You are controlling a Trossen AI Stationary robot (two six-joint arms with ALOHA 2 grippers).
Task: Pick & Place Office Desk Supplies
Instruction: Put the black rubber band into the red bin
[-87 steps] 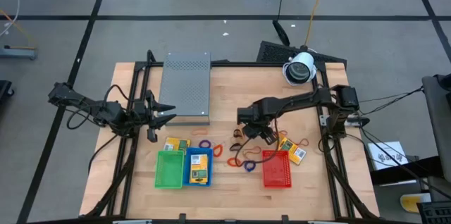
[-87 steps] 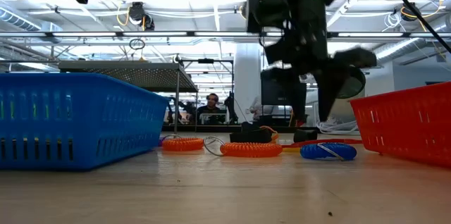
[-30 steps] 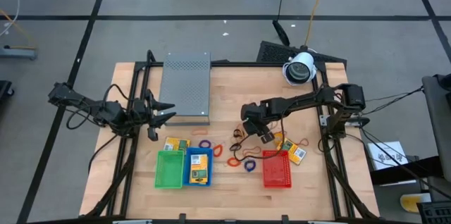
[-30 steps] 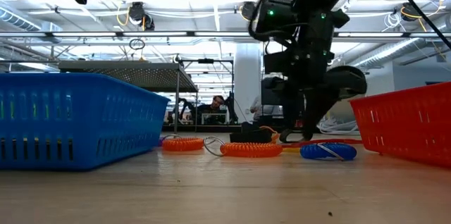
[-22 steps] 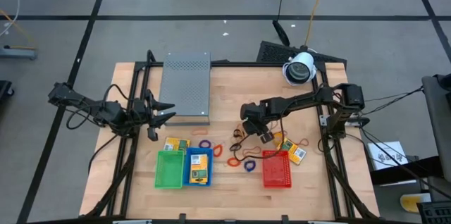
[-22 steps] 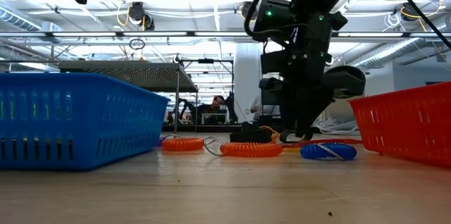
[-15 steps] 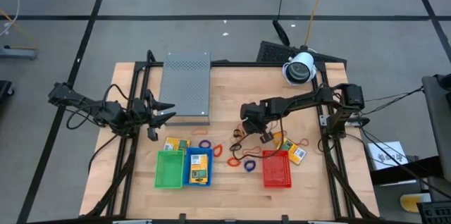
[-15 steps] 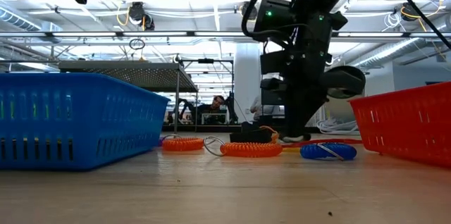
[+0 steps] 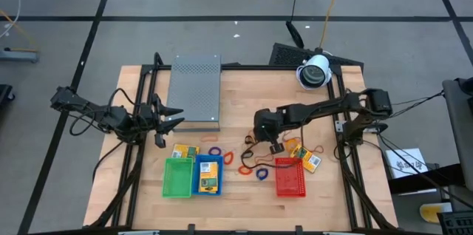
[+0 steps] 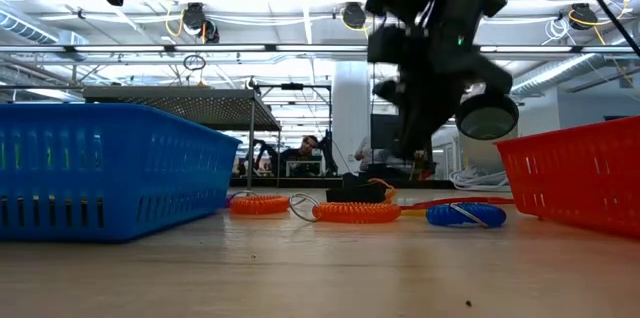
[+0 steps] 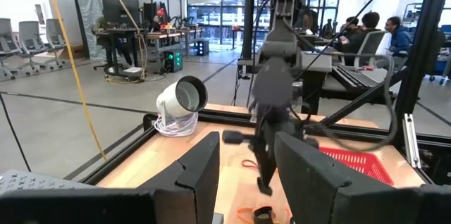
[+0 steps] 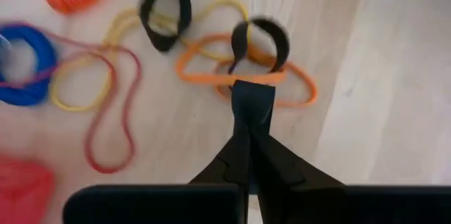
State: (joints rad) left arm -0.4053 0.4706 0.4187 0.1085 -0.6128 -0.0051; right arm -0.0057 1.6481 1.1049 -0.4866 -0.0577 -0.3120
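right gripper (image 12: pixel 251 111) closed, angled down over orange band (image 12: pixel 243 79) | left gripper (image 9: pixel 171 116) parted, waiting beside grey box (image 9: pixel 196 91)

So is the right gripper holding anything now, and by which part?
Cannot be told. The right gripper is shut, its tip where a black loop overlaps an orange rubber band, but no pinch shows. The left gripper holds nothing.

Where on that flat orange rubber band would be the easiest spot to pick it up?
Probably from straight above, pinching one thin strand of the orange rubber band at its free end toward the coiled rings, away from the black loop lying across it. It lies flat on the table, offering no side edge.
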